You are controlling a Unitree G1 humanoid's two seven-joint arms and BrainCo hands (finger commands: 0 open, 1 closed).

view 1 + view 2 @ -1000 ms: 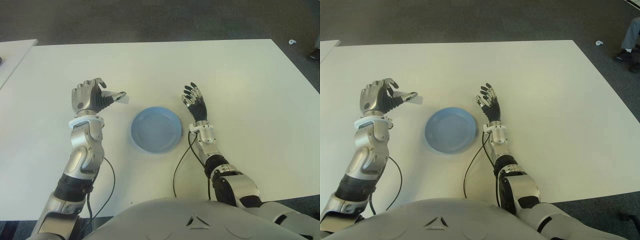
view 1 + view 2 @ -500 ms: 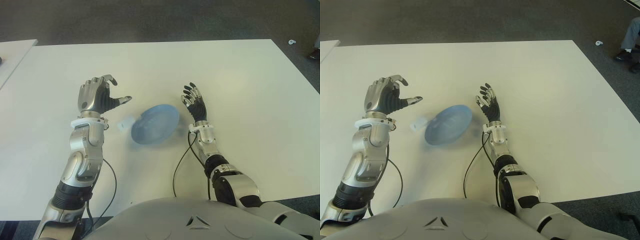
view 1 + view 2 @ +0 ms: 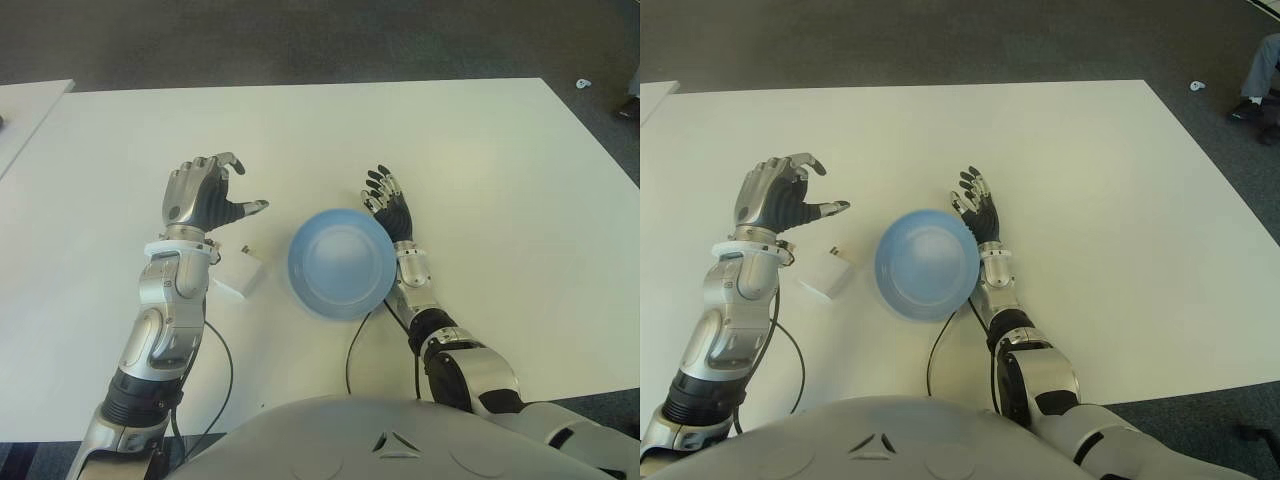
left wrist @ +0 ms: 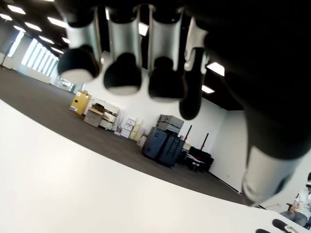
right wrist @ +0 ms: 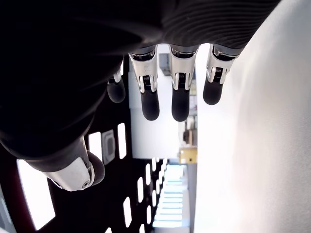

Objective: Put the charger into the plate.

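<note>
The white charger (image 3: 238, 275) lies on the white table (image 3: 480, 170), just left of the blue plate (image 3: 342, 263) and outside it. My left hand (image 3: 238, 186) hovers a little beyond the charger, its fingers (image 4: 124, 73) loosely curved and holding nothing. The plate sits close against my right hand (image 3: 387, 200), and its right rim covers just the edge of that wrist. The right hand is flat and open, fingers (image 5: 149, 102) spread, showing at the plate's far right side.
Black cables (image 3: 352, 350) trail from both forearms over the table's near edge. A second white table (image 3: 25, 110) stands at the far left. A person's shoe (image 3: 1248, 108) shows on the dark floor past the table's right edge.
The charger has left my left hand and dropped onto the table left of the plate. The plate tipped, then slid right against my right wrist. My right hand stayed put.
</note>
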